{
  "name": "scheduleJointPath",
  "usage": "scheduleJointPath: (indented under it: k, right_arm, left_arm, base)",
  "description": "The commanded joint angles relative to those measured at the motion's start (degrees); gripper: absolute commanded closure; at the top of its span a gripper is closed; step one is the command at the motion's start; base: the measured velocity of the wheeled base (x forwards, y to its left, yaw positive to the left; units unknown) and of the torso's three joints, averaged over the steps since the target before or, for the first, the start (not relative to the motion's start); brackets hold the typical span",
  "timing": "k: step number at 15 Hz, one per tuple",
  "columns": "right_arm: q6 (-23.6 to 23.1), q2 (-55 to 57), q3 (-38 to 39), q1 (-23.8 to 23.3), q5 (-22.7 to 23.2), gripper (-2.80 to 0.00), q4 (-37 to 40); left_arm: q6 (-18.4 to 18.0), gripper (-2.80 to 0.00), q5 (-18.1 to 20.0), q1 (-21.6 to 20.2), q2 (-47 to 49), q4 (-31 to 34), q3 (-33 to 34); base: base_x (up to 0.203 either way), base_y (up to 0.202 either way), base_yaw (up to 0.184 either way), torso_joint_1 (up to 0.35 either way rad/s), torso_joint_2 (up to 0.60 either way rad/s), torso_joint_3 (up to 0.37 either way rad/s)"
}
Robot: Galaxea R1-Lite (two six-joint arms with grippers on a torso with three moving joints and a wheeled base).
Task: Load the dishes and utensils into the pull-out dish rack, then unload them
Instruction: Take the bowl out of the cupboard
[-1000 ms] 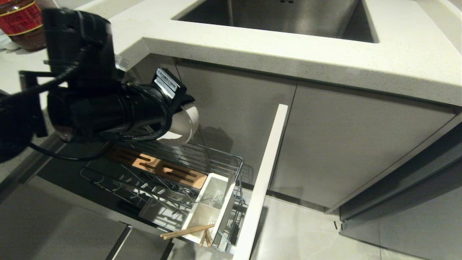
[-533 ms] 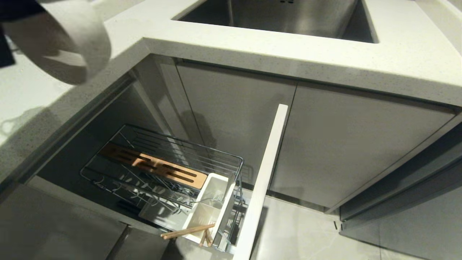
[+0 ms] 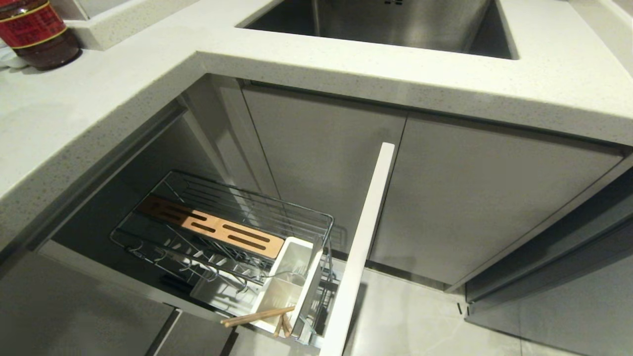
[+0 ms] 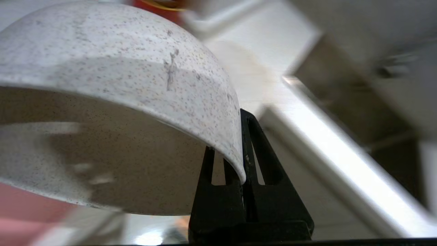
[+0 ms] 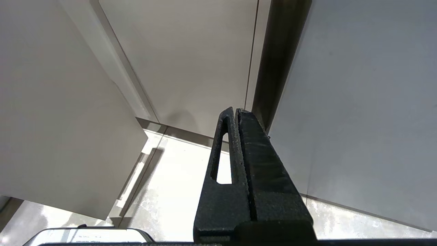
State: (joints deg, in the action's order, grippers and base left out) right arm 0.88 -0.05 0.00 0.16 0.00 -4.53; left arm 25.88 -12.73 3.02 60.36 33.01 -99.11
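Note:
The off-white speckled bowl (image 4: 119, 85) hangs tilted in the left wrist view, with my left gripper (image 4: 236, 143) shut on its rim, one finger inside and one outside. It is over the pale countertop (image 4: 245, 78). A blurred pink patch (image 4: 17, 218) shows beneath the bowl. Neither arm appears in the head view. The pull-out dish rack (image 3: 316, 217) stands drawn out below the counter, with its wooden strip (image 3: 217, 230) and white front panel (image 3: 366, 232). Wooden chopsticks (image 3: 257, 316) lean out of its white caddy (image 3: 284, 282). My right gripper (image 5: 235, 111) is shut on nothing, parked facing cabinet doors.
The steel sink (image 3: 395, 24) is set in the countertop (image 3: 99, 109) above the rack. A red-labelled bottle (image 3: 34, 29) stands at the counter's far left corner. Grey cabinet doors (image 3: 470, 198) close off the right, with tiled floor below.
My left arm lifted the bowl up from above the rack, swung it left over the counter, and has gone out of the head view. The rack and chopsticks have not moved.

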Motion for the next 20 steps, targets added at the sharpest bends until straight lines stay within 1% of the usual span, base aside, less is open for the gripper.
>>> scheduleJointPath:
  k: [1,2,3,4,6,7,8,9,12,14,19,20]
  right_arm:
    - [0.1,0.0,1.5,0.0,0.0,0.0,0.0]
    - [0.0,0.0,1.5,0.0,0.0,0.0,0.0]
    - [0.0,0.0,1.5,0.0,0.0,0.0,0.0]
    - [0.0,0.0,1.5,0.0,0.0,0.0,0.0]
    - [0.0,0.0,1.5,0.0,0.0,0.0,0.0]
    - [0.0,0.0,1.5,0.0,0.0,0.0,0.0]
    - [0.0,0.0,1.5,0.0,0.0,0.0,0.0]
    - [0.0,0.0,1.5,0.0,0.0,0.0,0.0]
    - [0.0,0.0,1.5,0.0,0.0,0.0,0.0]
    - [0.0,0.0,1.5,0.0,0.0,0.0,0.0]
    - [0.0,0.0,1.5,0.0,0.0,0.0,0.0]
    - [0.0,0.0,1.5,0.0,0.0,0.0,0.0]
  left_arm:
    - [-4.0,0.0,-0.3,-11.1,2.2,13.7,-5.3]
    - [-5.6,0.0,-0.3,-15.0,4.0,19.0,-7.3]
    - [-7.2,0.0,-0.4,-18.1,6.2,22.7,-8.5]
    - [-8.5,0.0,-0.7,-19.9,8.5,25.0,-9.1]
    - [-9.8,0.0,-2.5,-22.9,12.6,27.1,-9.9]
    - [-10.6,0.0,-2.9,-24.2,14.3,30.3,-10.5]
    - [-11.6,0.0,-3.1,-24.6,15.7,32.3,-11.1]
    - [-11.9,0.0,-3.2,-24.8,16.6,32.8,-11.3]
    - [-12.1,0.0,-3.2,-26.0,18.5,33.1,-11.3]
    - [-13.2,0.0,-3.2,-26.2,19.3,33.1,-11.3]
    - [-13.3,0.0,-3.2,-26.8,20.2,33.1,-11.3]
    - [-13.3,-2.8,-3.2,-26.8,20.3,33.1,-11.3]
  base:
    - [0.0,0.0,0.0,0.0,0.0,0.0]
    - [0.0,0.0,0.0,0.0,0.0,0.0]
    - [0.0,0.0,0.0,0.0,0.0,0.0]
    - [0.0,0.0,0.0,0.0,0.0,0.0]
    - [0.0,0.0,0.0,0.0,0.0,0.0]
    - [0.0,0.0,0.0,0.0,0.0,0.0]
    - [0.0,0.0,0.0,0.0,0.0,0.0]
    - [0.0,0.0,0.0,0.0,0.0,0.0]
    - [0.0,0.0,0.0,0.0,0.0,0.0]
    - [0.0,0.0,0.0,0.0,0.0,0.0]
    - [0.0,0.0,0.0,0.0,0.0,0.0]
    - [0.0,0.0,0.0,0.0,0.0,0.0]
